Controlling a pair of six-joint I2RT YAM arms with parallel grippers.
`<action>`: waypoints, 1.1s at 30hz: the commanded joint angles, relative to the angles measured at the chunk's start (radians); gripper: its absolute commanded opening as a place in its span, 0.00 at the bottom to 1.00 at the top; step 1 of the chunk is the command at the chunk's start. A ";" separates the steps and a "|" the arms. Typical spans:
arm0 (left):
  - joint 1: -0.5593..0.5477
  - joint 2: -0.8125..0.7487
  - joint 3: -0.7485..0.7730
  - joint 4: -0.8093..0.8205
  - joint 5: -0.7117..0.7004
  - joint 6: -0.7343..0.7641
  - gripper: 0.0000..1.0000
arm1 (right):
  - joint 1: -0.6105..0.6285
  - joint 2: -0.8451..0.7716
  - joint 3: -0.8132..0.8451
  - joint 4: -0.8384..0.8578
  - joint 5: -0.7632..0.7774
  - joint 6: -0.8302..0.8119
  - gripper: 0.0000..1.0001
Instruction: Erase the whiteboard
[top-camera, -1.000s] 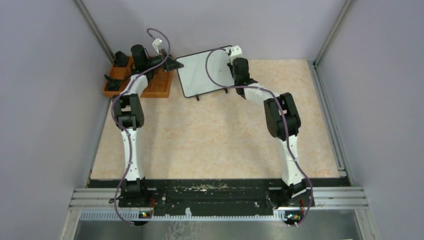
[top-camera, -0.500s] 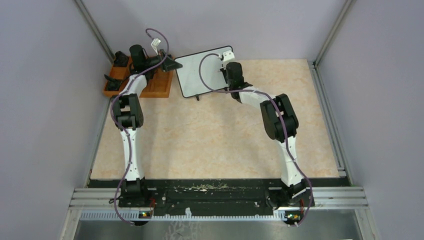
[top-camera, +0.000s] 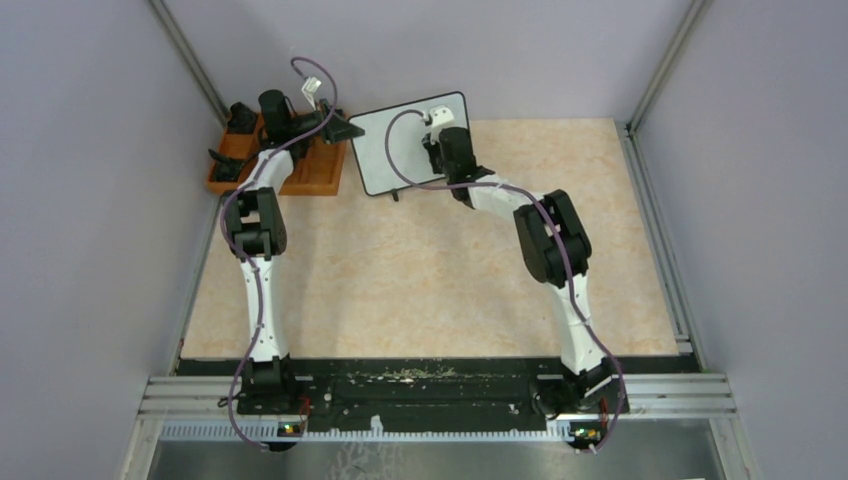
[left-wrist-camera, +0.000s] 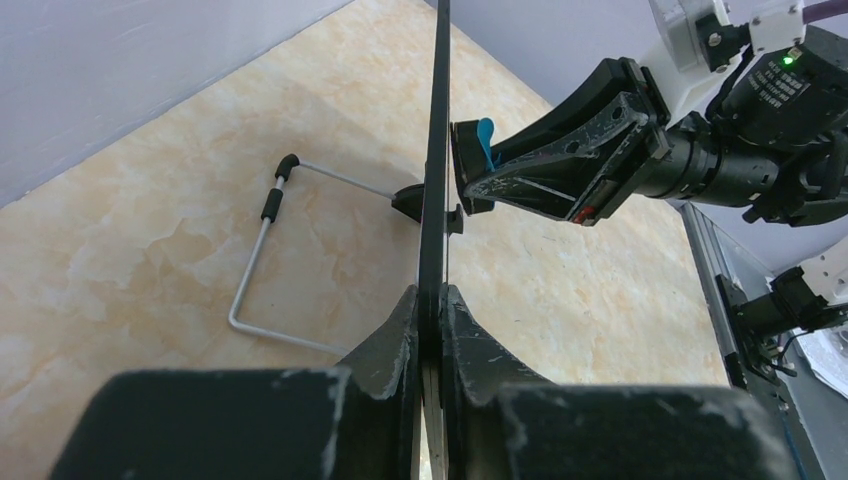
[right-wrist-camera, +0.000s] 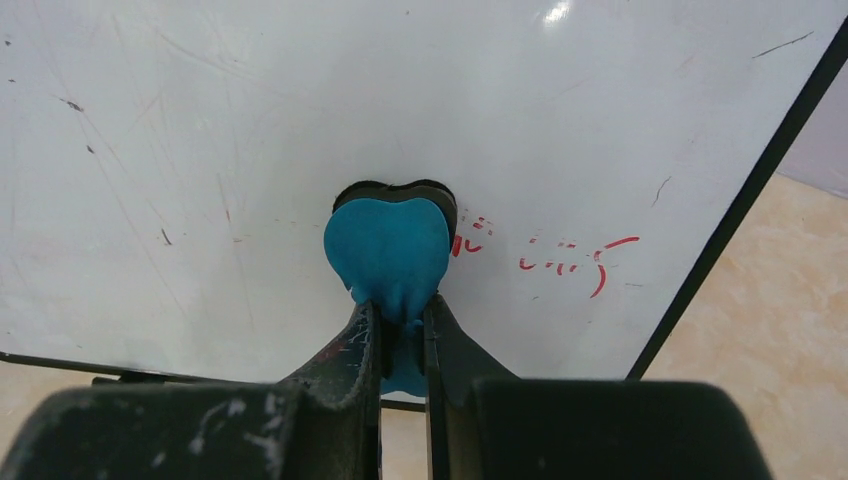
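The whiteboard (top-camera: 385, 150) stands tilted at the back of the table, white with a thin black frame. My left gripper (top-camera: 345, 130) is shut on its left edge; in the left wrist view the board (left-wrist-camera: 437, 150) runs edge-on between the jaws (left-wrist-camera: 432, 300). My right gripper (top-camera: 432, 140) is shut on a blue eraser (right-wrist-camera: 388, 250) and presses it against the board face (right-wrist-camera: 200, 120). Faint red marks (right-wrist-camera: 565, 262) remain just right of the eraser. The right gripper and eraser also show in the left wrist view (left-wrist-camera: 480, 150).
An orange compartment tray (top-camera: 300, 170) with black items sits at the back left beside the board. The board's wire stand (left-wrist-camera: 260, 270) rests on the tan tabletop behind it. Grey walls enclose the table on three sides.
My right gripper has slid left across the board face with the eraser, from the board's right edge toward its middle. The left gripper has kept its hold.
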 joint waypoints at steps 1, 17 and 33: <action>0.002 -0.017 -0.028 -0.022 0.010 0.056 0.00 | -0.003 0.006 0.096 -0.013 0.049 0.015 0.00; 0.004 -0.024 -0.033 -0.033 0.009 0.064 0.00 | -0.113 -0.047 0.003 0.021 0.060 0.008 0.00; 0.001 -0.024 -0.037 -0.028 0.009 0.060 0.00 | 0.033 -0.031 0.011 0.035 0.025 0.000 0.00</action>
